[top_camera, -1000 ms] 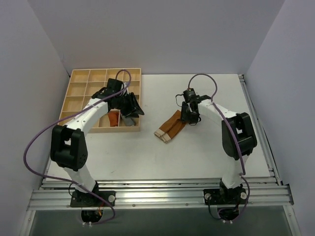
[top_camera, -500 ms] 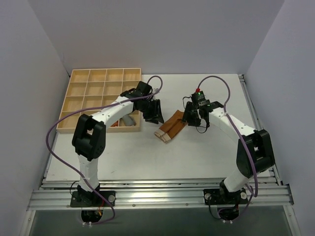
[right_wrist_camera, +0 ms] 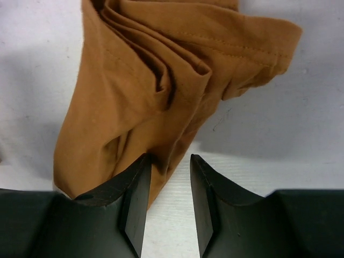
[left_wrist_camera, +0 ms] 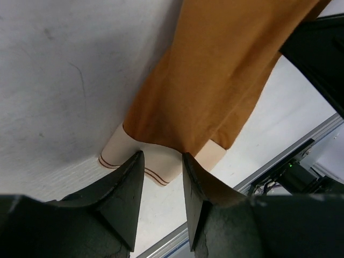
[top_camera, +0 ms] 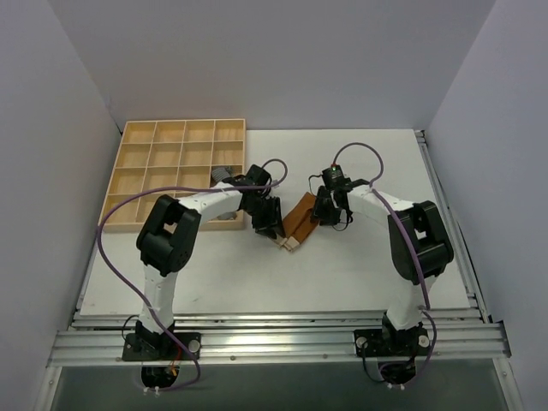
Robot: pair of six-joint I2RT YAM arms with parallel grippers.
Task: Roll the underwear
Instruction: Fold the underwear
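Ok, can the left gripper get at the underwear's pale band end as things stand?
Probably yes. The left gripper sits open at the pale band of the underwear, nothing between them; the right gripper is at the opposite brown end, clear of its path.

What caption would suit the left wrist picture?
Left gripper, jaws slightly apart, at the pale-banded end of the caramel underwear.

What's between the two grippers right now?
The underwear, lying on the table: the left gripper is at its pale banded end, the right gripper at the brown end. Clearest in the top view.
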